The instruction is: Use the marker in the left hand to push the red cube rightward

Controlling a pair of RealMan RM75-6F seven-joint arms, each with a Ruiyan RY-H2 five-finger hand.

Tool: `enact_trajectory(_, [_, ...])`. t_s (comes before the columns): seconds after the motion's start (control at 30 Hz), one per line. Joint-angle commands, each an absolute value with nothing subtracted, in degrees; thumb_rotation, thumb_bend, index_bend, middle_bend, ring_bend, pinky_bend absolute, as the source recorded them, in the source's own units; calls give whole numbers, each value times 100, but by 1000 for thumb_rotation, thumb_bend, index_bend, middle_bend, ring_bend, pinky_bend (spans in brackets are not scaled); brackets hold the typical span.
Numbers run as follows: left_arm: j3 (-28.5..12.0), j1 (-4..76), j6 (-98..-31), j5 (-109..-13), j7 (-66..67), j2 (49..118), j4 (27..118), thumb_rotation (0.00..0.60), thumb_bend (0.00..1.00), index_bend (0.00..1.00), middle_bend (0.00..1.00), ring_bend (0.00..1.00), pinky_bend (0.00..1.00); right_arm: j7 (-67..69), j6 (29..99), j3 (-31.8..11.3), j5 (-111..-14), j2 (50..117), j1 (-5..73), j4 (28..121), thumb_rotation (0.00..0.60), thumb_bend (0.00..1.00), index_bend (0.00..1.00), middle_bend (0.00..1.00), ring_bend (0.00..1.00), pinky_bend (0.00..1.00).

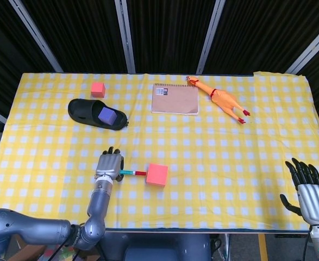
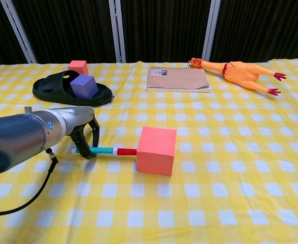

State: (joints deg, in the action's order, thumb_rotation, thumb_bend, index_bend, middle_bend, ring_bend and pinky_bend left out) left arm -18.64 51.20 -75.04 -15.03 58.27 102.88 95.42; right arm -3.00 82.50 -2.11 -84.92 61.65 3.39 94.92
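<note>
The red cube [image 1: 157, 174] [image 2: 157, 150] sits on the yellow checked tablecloth near the table's front, slightly turned. My left hand [image 1: 110, 165] [image 2: 84, 134] holds a teal marker with a red cap [image 1: 132, 173] [image 2: 112, 151] lying almost flat, pointing right. The cap's tip touches the cube's left face. My right hand [image 1: 307, 191] hangs at the front right corner with fingers spread, holding nothing, far from the cube.
A black slipper [image 1: 95, 114] [image 2: 70, 89] with a blue cube in it lies at the back left, a small red block [image 1: 98, 89] behind it. A notebook [image 1: 175, 99] and a rubber chicken [image 1: 221, 100] lie at the back.
</note>
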Motion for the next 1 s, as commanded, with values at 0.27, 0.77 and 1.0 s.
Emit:
enact_trajectory(0.27, [-1857, 5174, -7476, -1434, 5820, 10123, 9737, 600, 510, 615, 130, 23, 136, -307, 8258, -219, -8476, 6174, 335, 9507, 600, 378, 0, 0, 0, 0])
enact_trajectory(0.77, [-2032, 5741, -7244, -1245, 5971, 10683, 9283, 600, 510, 613, 130, 23, 136, -262, 8244, -221, -8461, 6147, 333, 9503, 600, 377, 0, 0, 0, 0])
enact_trajectory(1.0, [-2194, 6024, -7136, -1176, 6013, 11005, 8948, 600, 510, 613, 131, 23, 136, -258, 8245, -220, -8462, 6140, 332, 9513, 600, 378, 0, 0, 0, 0])
